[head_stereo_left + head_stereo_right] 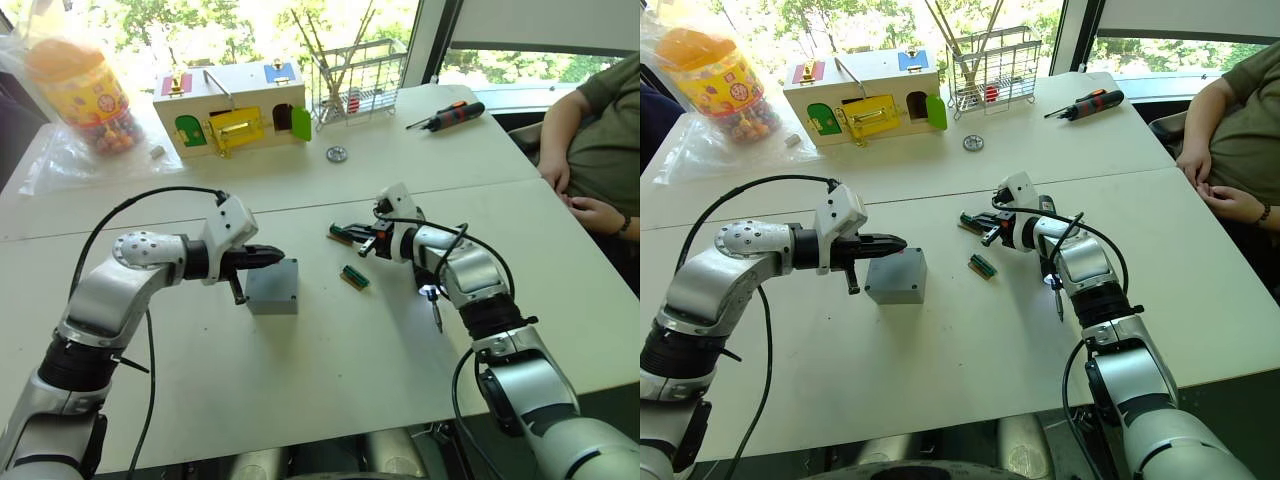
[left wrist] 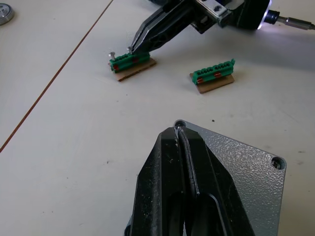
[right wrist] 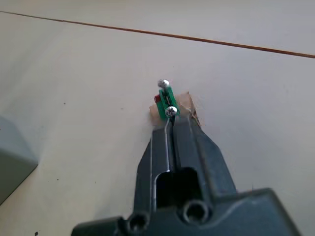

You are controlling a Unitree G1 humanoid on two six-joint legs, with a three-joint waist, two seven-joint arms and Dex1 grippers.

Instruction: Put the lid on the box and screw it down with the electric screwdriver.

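The grey box (image 1: 271, 304) stands mid-table with the lid (image 2: 246, 167) lying flat on top, open screw holes at its corners. My left gripper (image 1: 274, 254) is shut and empty, its tips hovering over the lid's far corner hole. My right gripper (image 3: 170, 117) is closing on a small screw (image 3: 171, 111) standing in a green terminal block (image 1: 340, 233); a second screw (image 3: 163, 83) stands behind it. The electric screwdriver (image 1: 1049, 245) lies on the table beside my right forearm, its tip light on and its bit (image 2: 291, 20) pointing toward the near edge.
Another green block (image 1: 354, 277) lies between box and right arm. At the back stand a wooden box with coloured doors (image 1: 230, 115), a wire rack (image 1: 355, 80), a candy jar (image 1: 85, 95), a metal disc (image 1: 336, 153) and a red-black hand screwdriver (image 1: 450, 113). A person (image 1: 600, 150) sits at the right.
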